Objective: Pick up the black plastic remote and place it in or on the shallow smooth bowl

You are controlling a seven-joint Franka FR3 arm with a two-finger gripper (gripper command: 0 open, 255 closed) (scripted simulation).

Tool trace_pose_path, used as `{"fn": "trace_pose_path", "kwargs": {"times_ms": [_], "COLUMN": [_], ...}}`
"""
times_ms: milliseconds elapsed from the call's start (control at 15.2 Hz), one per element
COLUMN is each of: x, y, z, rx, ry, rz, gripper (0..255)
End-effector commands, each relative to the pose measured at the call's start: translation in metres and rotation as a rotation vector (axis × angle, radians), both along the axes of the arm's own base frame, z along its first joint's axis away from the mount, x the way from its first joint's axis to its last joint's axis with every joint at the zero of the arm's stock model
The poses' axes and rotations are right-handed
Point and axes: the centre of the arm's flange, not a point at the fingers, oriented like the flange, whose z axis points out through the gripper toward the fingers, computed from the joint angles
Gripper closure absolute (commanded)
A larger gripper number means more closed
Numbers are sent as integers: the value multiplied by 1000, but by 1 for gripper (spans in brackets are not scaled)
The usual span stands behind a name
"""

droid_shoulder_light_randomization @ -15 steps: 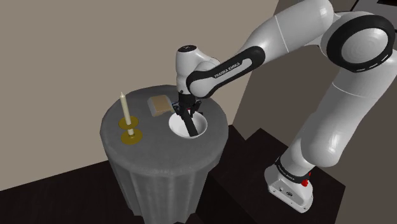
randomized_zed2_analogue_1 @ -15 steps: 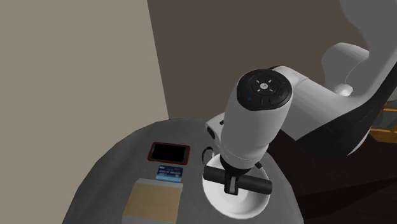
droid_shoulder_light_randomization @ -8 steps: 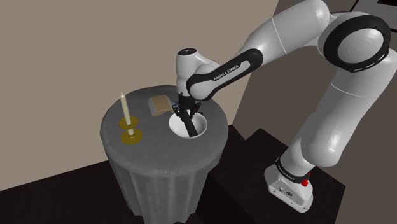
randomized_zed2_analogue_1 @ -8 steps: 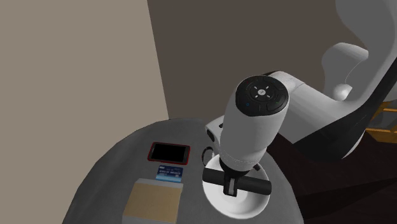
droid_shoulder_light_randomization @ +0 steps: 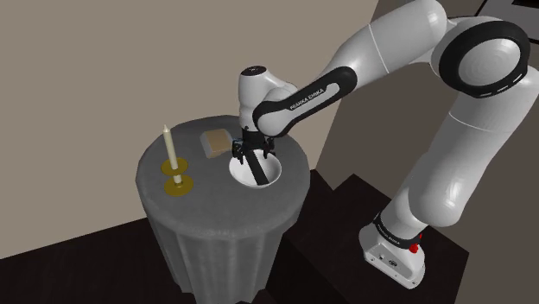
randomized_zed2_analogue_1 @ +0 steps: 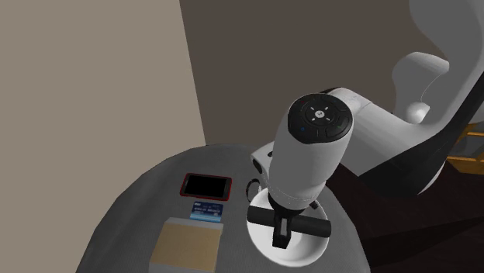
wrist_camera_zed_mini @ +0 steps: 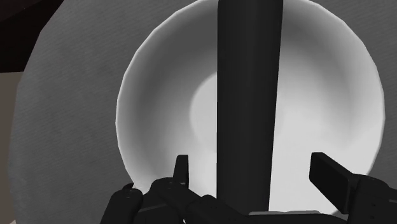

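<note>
1. The black remote (wrist_camera_zed_mini: 248, 95) lies in the white bowl (wrist_camera_zed_mini: 146, 95). Its long axis runs straight away from the hand, from under the jaws across the hollow to the far rim.
2. In the shoulder view the remote (droid_shoulder_light_randomization: 256, 174) slants. Its lower end is down in the bowl (droid_shoulder_light_randomization: 277, 169) toward that view's lower right, and its upper end is up by the jaws.
3. The jaws stand wide apart, with one of the fingers (wrist_camera_zed_mini: 331, 178) on each side of the remote. A gap shows on both sides, so they clasp nothing.
4. The bowl sits on a round, grey-draped table (droid_shoulder_light_randomization: 216, 203), with a candle (droid_shoulder_light_randomization: 169, 148) and a tan box (droid_shoulder_light_randomization: 216, 142) nearby.
</note>
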Motion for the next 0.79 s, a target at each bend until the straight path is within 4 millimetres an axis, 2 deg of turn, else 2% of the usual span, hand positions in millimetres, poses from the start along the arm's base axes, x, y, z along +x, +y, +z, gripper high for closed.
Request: {"fn": "trace_pose_path", "kwargs": {"times_ms": [0,198,726], "x": [0,1,1], "y": [1,4,4], "z": [13,50,50], "rx": [0,0,0], "ry": [0,0,0], "rz": [0,0,0], "gripper": [0,0,0]}}
